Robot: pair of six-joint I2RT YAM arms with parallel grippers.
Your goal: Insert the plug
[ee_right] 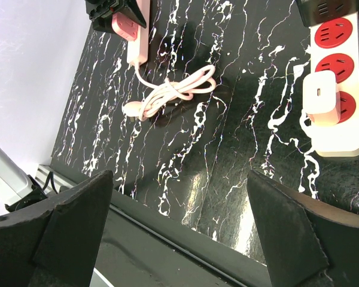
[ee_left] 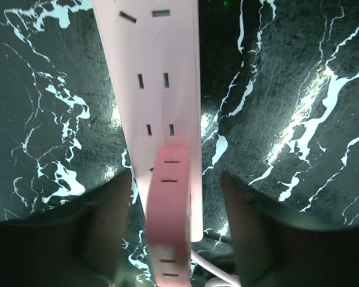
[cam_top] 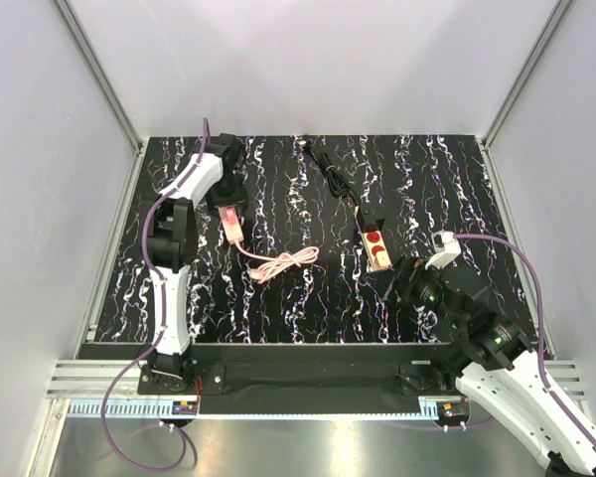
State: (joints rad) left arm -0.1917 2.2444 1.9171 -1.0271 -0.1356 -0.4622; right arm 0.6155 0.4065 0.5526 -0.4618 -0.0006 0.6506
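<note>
Left gripper (ee_left: 176, 177): spread partway, one finger on each side of the pink plug (ee_left: 170, 215), a thin gap on both sides, holding nothing.
Right gripper (ee_right: 179, 174): spread wide, nothing between the fingers, hanging above the black streaked mat (ee_right: 227, 149).
Writing: small mark on the white charger (ee_right: 320, 98), too tiny to read.
Pink plug: sitting on the near end of the pink power strip (ee_left: 158, 84), right between the left fingers.
Pink cord (cam_top: 281, 263): looped on the mat, just beside the pink power strip.
White strip with red sockets (ee_right: 338, 140): near the right gripper, white charger stuck in it.
</note>
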